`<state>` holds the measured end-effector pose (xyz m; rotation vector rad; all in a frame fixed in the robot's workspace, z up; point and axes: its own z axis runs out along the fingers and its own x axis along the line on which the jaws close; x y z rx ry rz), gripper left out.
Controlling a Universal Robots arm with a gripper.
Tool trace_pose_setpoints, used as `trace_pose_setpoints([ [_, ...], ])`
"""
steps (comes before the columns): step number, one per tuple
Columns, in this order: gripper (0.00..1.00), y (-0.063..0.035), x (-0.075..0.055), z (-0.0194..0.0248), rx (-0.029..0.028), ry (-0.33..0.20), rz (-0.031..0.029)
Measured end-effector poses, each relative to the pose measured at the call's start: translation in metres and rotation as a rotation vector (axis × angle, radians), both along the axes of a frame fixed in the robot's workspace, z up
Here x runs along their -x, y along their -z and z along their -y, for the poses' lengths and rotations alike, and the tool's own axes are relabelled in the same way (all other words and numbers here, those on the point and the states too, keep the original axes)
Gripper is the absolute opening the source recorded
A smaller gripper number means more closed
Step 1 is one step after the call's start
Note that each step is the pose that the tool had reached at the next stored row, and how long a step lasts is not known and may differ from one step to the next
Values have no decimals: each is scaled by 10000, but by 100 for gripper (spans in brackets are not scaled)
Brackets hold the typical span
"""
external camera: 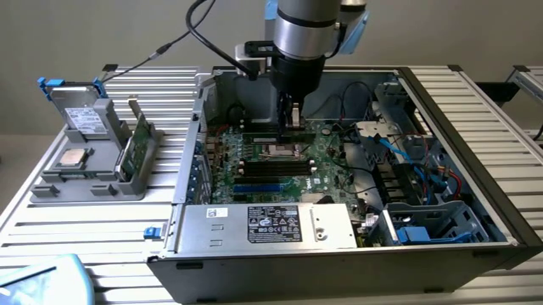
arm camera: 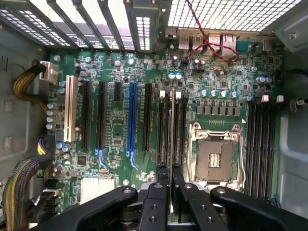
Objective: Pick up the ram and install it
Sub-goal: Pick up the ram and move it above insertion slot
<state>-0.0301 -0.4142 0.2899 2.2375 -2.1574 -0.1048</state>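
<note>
Motherboard point(arm camera: 115, 139), vertical arm point(external camera: 304, 25), ram point(arm camera: 172, 134) seemingly upright

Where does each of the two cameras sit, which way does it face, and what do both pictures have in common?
Exterior view: sits off the arm, raised above the table, looking down into the open computer case; the arm and claw show.
Wrist view: sits on the wrist, looking down along the claw onto the motherboard; the claw's fingers show, shut on the ram.
Shared: the claw, the motherboard and the CPU socket.
</note>
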Motion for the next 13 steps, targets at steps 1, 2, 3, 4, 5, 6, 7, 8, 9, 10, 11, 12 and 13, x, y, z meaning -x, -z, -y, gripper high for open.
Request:
trace_pose_setpoints([
  [1,14,18,-10,-2,2,1,-1],
  [2,14,36,-24,-3,0,-1,0],
  [3,14,55,-39,-4,1,0,0],
  [4,14,73,-53,-5,0,0,0],
  [5,14,90,-65,-6,0,0,0],
  [6,14,108,-69,-6,0,-1,0],
  [7,14,126,-69,-7,1,11,0],
  [8,14,144,-69,-9,1,35,0],
  [9,14,163,-69,-13,0,62,0],
  [10,14,181,-69,-17,0,96,0],
  [11,14,199,-70,-22,0,136,0],
  [12,14,218,-70,-27,-1,180,1],
  [13,14,236,-69,-31,1,226,0],
])
